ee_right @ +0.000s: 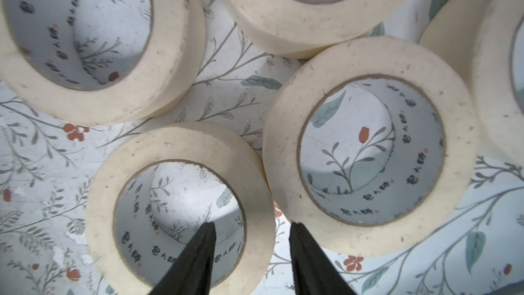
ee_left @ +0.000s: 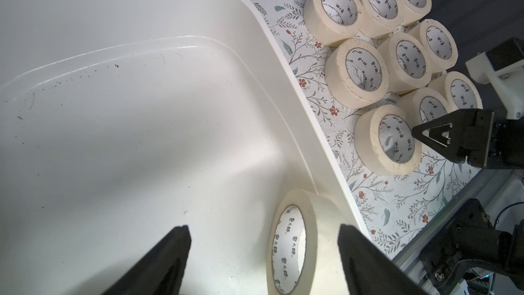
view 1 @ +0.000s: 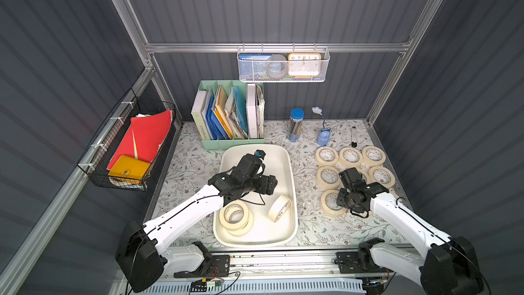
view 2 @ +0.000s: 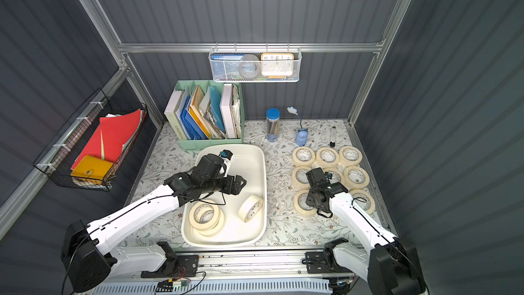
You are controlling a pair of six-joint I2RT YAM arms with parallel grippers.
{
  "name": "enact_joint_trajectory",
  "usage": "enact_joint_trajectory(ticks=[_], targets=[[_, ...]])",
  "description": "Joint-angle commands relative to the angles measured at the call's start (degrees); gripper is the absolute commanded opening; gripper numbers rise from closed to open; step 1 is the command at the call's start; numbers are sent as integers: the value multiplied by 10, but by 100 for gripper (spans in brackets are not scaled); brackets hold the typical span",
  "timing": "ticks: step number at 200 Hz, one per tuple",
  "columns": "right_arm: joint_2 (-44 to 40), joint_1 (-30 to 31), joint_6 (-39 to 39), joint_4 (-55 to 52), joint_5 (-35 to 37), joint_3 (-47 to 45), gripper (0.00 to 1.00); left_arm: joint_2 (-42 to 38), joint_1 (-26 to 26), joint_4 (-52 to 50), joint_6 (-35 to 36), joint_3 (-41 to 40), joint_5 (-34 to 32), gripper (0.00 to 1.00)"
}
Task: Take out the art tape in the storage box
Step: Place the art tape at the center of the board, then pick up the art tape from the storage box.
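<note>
Although most of the tape rolls (view 1: 351, 156) sit flat in a tight cluster on the flowered table (view 1: 312, 222) at the right of the frame in both top views, three lie in the box (view 1: 263, 234) at lower centre. Two of those lie flat in the box's lower left corner, one overlapping the other. The third, the roll on edge (view 1: 279, 208), stands tilted near the box's right wall.

We count nine rolls in the cluster in the left wrist view. Each white core carries dark Chinese characters printed over and over, with a small red mark beside them; we cannot read them with any certainty.

We see the left gripper (ee_left: 263, 228) hanging low over the box with its fingers (ee_left: 170, 259) spread wide. The roll on edge stands between them, close to one finger; whether it touches, we cannot tell.

We find the right gripper (ee_right: 251, 225) over the cluster, its fingers partly parted and straddling the wall of one roll. One tip is inside the core and one outside, with a gap showing on either side, so it pinches nothing.

Behind the box, at upper centre, the green file holder (view 1: 215, 144) holds a pale binder (view 1: 202, 130) whose spine seems to read "WORKSPACE". Above it, in the mesh basket (view 1: 255, 70), a clock (view 1: 304, 65) shows the numerals 10, 11, 12, 1 and 2.
</note>
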Motion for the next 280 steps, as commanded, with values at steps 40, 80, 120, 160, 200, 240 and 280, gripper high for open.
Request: enact_joint_trajectory(ticks=[40,80,120,160,200,240,280], targets=[[-1,4,-42,-54,-68,106,51,18,-83,-111,34,51,12,92],[16,10,-66,-88,-81,159,56,48,-102,-106,55,25,30,89],[17,11,-76,-91,-70,175,56,73,-102,-97,62,13,38,89],[30,12,-81,-85,-75,181,56,91,-105,-92,64,2,49,89],[41,18,-87,-85,-91,191,56,104,-105,-63,64,-10,51,72],[51,48,-95,-85,-115,208,55,90,-105,-40,60,-20,47,1],[59,112,-95,-63,-150,245,54,39,-96,-62,14,-17,-44,0]])
